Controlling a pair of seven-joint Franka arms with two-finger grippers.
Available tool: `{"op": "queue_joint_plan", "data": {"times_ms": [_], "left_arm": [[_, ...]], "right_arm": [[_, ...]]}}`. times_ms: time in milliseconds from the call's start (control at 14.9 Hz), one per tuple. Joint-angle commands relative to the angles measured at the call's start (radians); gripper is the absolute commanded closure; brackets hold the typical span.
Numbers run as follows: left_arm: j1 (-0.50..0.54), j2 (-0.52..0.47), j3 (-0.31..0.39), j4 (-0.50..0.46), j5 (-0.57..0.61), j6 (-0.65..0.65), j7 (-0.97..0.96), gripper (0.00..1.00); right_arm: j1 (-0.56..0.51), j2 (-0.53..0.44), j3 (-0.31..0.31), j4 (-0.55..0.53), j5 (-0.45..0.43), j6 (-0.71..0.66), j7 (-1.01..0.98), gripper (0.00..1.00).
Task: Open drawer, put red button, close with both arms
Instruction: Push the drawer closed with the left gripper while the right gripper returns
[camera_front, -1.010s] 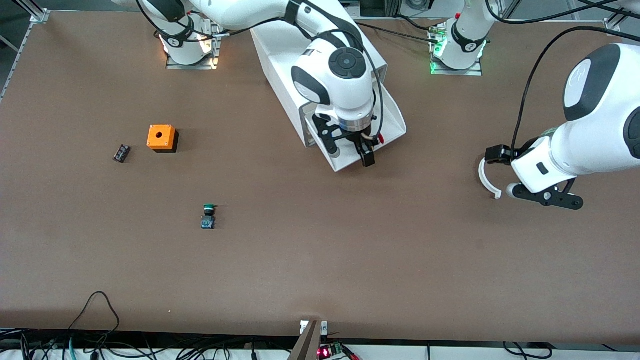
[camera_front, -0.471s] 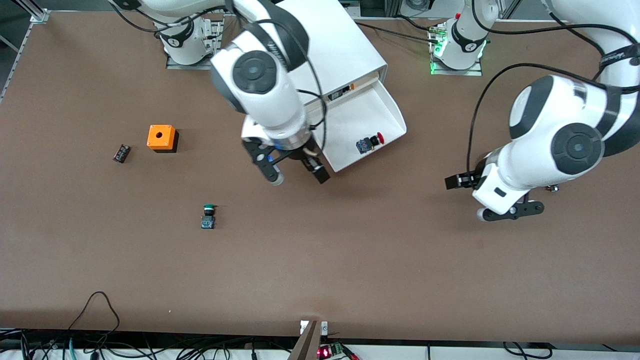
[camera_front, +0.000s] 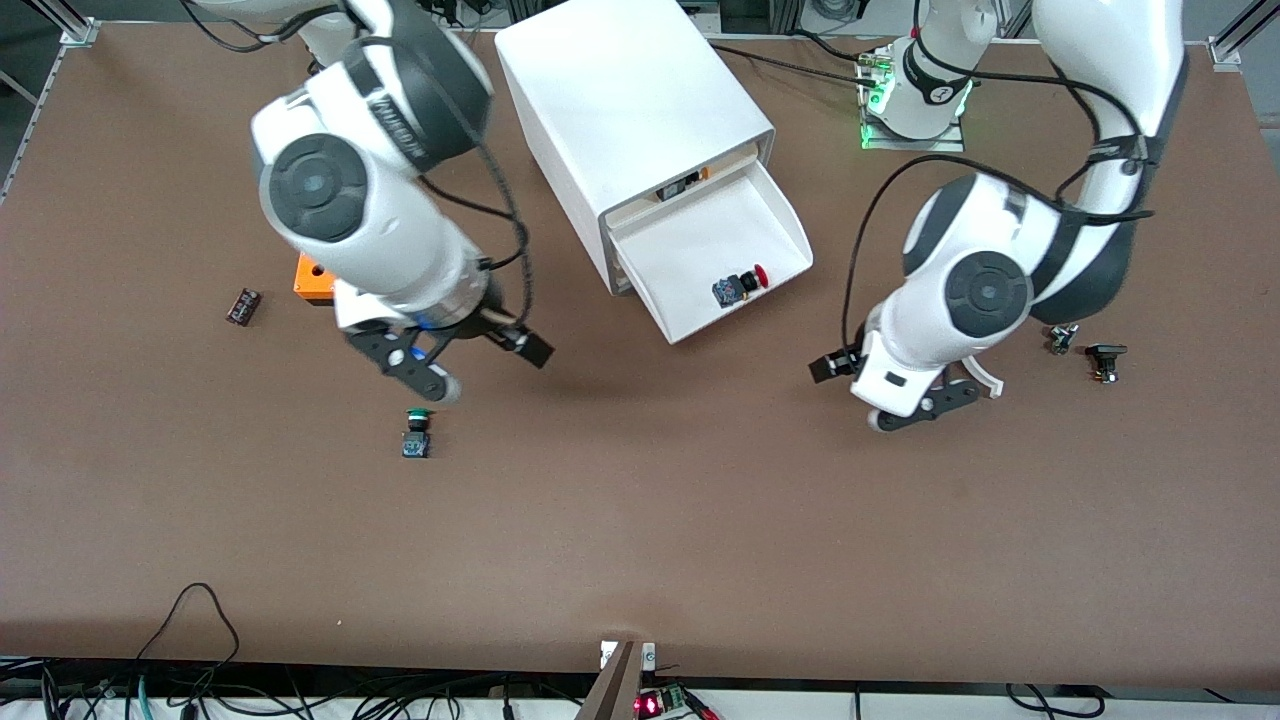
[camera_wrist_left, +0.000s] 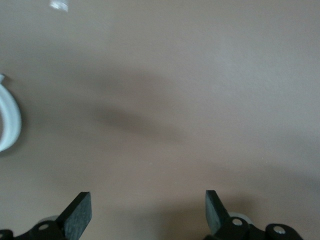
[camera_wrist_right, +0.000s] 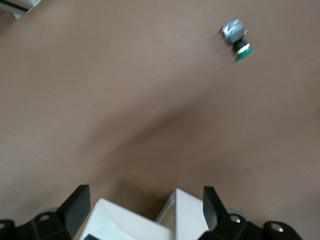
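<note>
The drawer (camera_front: 690, 245) stands pulled out of the white cabinet (camera_front: 630, 90). The red button (camera_front: 741, 284) lies in it on its side, near the drawer's front. My right gripper (camera_front: 487, 368) is open and empty, over the table above the green-capped button (camera_front: 417, 432). In the right wrist view my right gripper (camera_wrist_right: 142, 210) has its jaws wide apart, with the green button (camera_wrist_right: 237, 39) farther off. My left gripper (camera_front: 850, 395) is open and empty over the table, toward the left arm's end from the drawer's front. The left wrist view shows my left gripper (camera_wrist_left: 146, 212) over bare table.
An orange box (camera_front: 308, 284) is partly hidden under the right arm, with a small black part (camera_front: 243, 306) beside it. A white curved piece (camera_front: 985, 378) lies by the left gripper and shows in the left wrist view (camera_wrist_left: 9, 120). Two small dark parts (camera_front: 1098, 355) lie toward the left arm's end.
My right gripper has left the drawer and swung toward the right arm's end, leaving the red button in the drawer. My left gripper has moved closer to the drawer's front.
</note>
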Motion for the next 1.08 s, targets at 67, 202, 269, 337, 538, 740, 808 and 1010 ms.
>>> {"op": "queue_joint_plan", "data": {"times_ms": [67, 202, 269, 337, 538, 740, 808, 1010], "left_arm": [[-0.038, -0.026, -0.001, -0.158, -0.002, 0.211, -0.099, 0.0], [-0.08, -0.026, -0.001, -0.174, -0.002, 0.225, -0.169, 0.0], [-0.098, -0.024, -0.001, -0.187, -0.002, 0.226, -0.184, 0.0], [-0.112, -0.026, -0.001, -0.206, -0.002, 0.243, -0.19, 0.0], [-0.118, -0.042, -0.041, -0.262, -0.002, 0.28, -0.207, 0.0], [-0.111, -0.055, -0.102, -0.279, -0.005, 0.274, -0.258, 0.0], [-0.106, -0.053, -0.128, -0.293, -0.015, 0.274, -0.268, 0.0], [-0.097, -0.055, -0.185, -0.322, -0.018, 0.271, -0.319, 0.0]], "right_arm": [[-0.102, -0.076, 0.01, -0.101, 0.025, -0.003, -0.186, 0.0], [-0.148, -0.102, 0.01, -0.147, 0.025, -0.001, -0.266, 0.0], [-0.176, -0.122, 0.01, -0.178, 0.025, 0.001, -0.33, 0.0], [-0.204, -0.138, 0.01, -0.202, 0.025, -0.001, -0.393, 0.0], [-0.283, -0.193, 0.006, -0.288, 0.024, -0.004, -0.571, 0.0], [-0.319, -0.26, -0.043, -0.365, 0.022, 0.0, -0.729, 0.0], [-0.319, -0.285, -0.063, -0.394, 0.021, 0.005, -0.765, 0.0], [-0.319, -0.368, -0.079, -0.492, -0.001, 0.054, -0.837, 0.0]]}}
